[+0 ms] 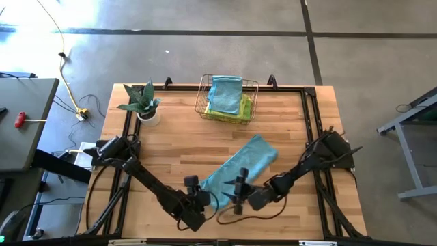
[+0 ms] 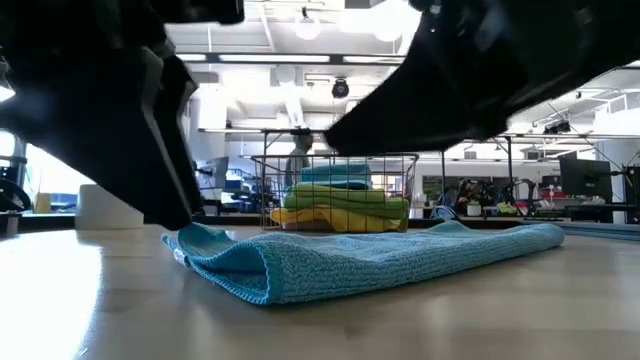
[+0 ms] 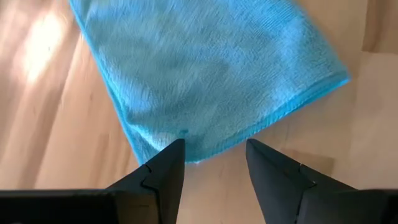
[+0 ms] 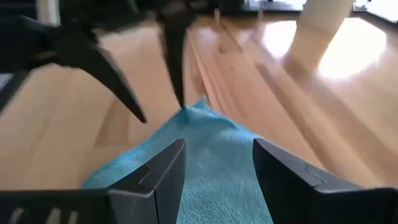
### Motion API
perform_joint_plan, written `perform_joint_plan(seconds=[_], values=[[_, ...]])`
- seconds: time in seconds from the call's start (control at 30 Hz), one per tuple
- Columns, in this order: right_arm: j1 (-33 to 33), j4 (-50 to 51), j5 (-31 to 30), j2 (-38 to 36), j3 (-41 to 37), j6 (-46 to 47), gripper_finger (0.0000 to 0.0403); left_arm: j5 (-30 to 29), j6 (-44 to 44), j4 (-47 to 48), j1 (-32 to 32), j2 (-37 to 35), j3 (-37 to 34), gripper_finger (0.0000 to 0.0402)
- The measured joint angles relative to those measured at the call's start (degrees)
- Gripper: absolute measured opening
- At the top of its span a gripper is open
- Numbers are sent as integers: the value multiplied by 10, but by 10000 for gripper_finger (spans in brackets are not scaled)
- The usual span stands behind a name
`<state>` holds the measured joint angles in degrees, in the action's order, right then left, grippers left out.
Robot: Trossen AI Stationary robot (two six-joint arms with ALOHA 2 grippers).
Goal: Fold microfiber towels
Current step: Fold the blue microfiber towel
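Nearest me, at the table's front edge, I've got both grippers low over the near end of the teal towel point(image 1: 240, 169). Left gripper point(image 1: 202, 199) sits at the towel's near-left corner, fingers point(image 3: 168, 167) spread apart w/ nothing between them; the towel's hemmed edge lies just past the tips in the left wrist view. Right gripper point(image 1: 238, 197) is just beside it at the near-right side, jaws also apart and empty, towel point(image 4: 205, 168) under and ahead of its tips; the left gripper's fingers show beyond it in that view.

Towel lies flat-ish on the wooden table point(image 1: 177, 137), folded over, running diagonally from front-centre toward the back right. In the low view its near-left end shows a doubled fold point(image 2: 240, 270).

Farther back, a wire basket point(image 1: 204, 99) at the back edge holds more towels: teal on top, lime green and yellow under. Potted plant point(image 1: 143, 102) at back left.
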<state>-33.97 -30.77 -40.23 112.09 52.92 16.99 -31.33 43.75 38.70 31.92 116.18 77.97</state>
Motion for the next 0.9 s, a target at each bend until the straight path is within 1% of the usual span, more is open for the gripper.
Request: perform_joint_plan(seconds=[0.07, 0.2, 0.27, 0.37, 0.43, 0.53, 0.7, 0.87, 0.9], values=[[8, 32, 19, 10, 15, 33, 181, 8, 23, 3, 0, 0, 0, 161], [20, 127, 85, 17, 42, 97, 181, 22, 39, 6, 5, 0, 0, 161], [22, 165, 106, 17, 48, 122, 181, 22, 44, 7, 9, 0, 0, 161], [17, 185, 131, 17, 46, 130, 181, 22, 47, 6, 12, 0, 0, 161], [11, 200, 166, 17, 41, 132, 181, 24, 52, 6, 13, 0, 0, 161], [-1, 242, 200, 14, 41, 130, 181, 24, 56, 5, 15, 0, 0, 161], [-36, 342, 203, -8, 43, 133, 181, 24, 56, -1, 20, 0, 0, 161], [-73, 473, 212, -72, 37, 147, 181, 26, 56, -15, 19, 1, 0, 161], [-81, 491, 206, -89, 36, 153, 181, 24, 56, -19, 19, 1, 0, 161]])
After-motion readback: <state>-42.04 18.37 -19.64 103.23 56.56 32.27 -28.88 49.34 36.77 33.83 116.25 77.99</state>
